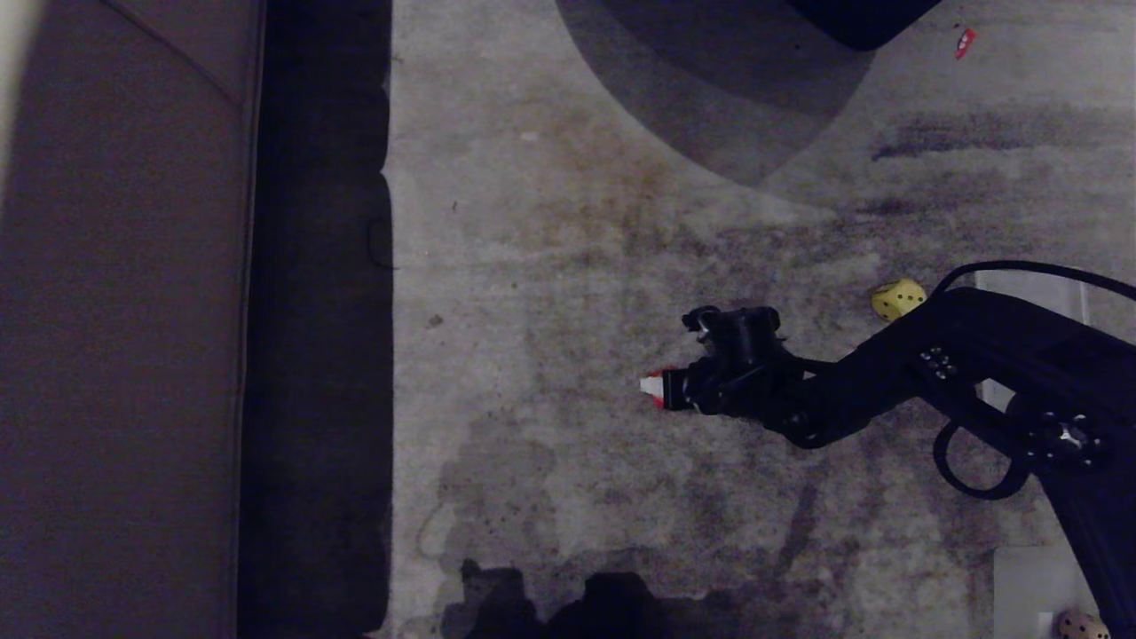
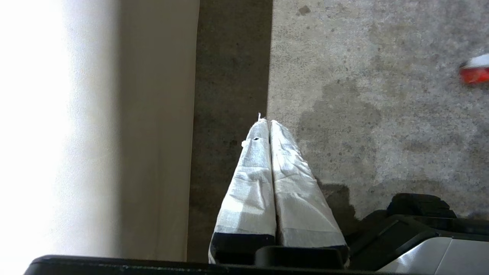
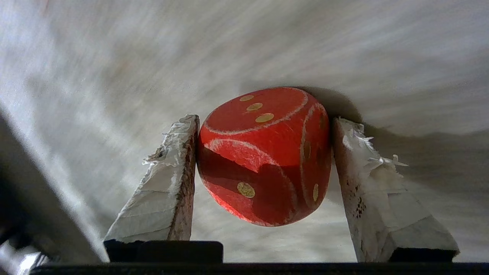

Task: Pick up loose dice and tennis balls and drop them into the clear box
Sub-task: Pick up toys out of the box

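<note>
one red rounded die [image 3: 263, 156] is clamped between the right gripper's [image 3: 263, 152] white pads above the carpet. yellow die [image 1: 898, 299] remains loose; tan die [image 1: 1081, 626] in clear box, box partly seen. left gripper [image 2: 269, 126] pressed together, parked.

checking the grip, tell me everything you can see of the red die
The red die is a rounded-corner cube with a matte, slightly scuffed surface, pale yellowish pips and faint pale rings on its faces; one face shows three pips. It sits tilted between the white-wrapped fingers of the right gripper, off the stained floor. The head view shows only a red sliver at the gripper's tip.
</note>
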Controlling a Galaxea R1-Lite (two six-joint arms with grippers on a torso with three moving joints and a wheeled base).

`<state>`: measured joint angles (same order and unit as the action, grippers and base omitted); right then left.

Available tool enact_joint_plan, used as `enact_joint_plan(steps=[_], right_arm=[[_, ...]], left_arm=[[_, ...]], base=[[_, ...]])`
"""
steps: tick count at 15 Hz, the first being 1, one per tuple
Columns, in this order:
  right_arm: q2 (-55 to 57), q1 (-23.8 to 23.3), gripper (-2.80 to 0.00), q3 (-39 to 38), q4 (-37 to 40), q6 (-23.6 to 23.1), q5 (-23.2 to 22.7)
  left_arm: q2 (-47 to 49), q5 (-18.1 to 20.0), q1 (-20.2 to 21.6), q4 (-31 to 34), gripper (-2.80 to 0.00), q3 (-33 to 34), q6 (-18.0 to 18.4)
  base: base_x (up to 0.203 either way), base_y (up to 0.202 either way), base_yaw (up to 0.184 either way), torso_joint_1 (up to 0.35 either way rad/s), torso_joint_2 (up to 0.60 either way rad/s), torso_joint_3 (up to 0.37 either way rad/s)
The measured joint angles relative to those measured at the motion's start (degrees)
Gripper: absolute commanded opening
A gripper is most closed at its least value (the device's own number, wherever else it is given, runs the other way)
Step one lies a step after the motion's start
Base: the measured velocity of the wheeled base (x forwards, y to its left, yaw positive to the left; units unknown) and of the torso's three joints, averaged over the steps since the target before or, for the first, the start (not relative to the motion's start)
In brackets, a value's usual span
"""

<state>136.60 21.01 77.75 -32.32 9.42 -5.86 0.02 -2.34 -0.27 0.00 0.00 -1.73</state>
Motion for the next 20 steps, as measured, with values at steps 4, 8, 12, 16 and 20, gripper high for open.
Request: enact_joint_plan(steps=[4, 8, 12, 16, 20], right_arm=[[-6.0, -1.7, -2.8, -4.1, 2.5, 0.0, -0.2], [-15.5, -3.8, -2.8, -8.6, 8.2, -0.2, -0.3], [-27.4, -6.1, -2.8, -15.7, 13.5, -0.2, -0.1], [-39.8, -8.9, -2.8, -22.6, 18.4, -0.1, -0.1], [-50.9, -11.7, -2.8, -29.8, 19.9, -0.1, -0.1]], left_arm=[[0.0, 0.0, 0.0, 0.0, -2.8, 0.0, 0.0], [0.0, 0.0, 0.0, 0.0, -2.8, 0.0, 0.0], [0.0, 0.0, 0.0, 0.0, -2.8, 0.0, 0.0], [0.0, 0.0, 0.0, 0.0, -2.8, 0.0, 0.0], [0.0, 0.0, 0.0, 0.0, -2.8, 0.0, 0.0]], base=[[0.0, 0.0, 0.0, 0.0, 0.0, 0.0], [0.0, 0.0, 0.0, 0.0, 0.0, 0.0], [0.0, 0.0, 0.0, 0.0, 0.0, 0.0], [0.0, 0.0, 0.0, 0.0, 0.0, 0.0], [0.0, 0.0, 0.0, 0.0, 0.0, 0.0]])
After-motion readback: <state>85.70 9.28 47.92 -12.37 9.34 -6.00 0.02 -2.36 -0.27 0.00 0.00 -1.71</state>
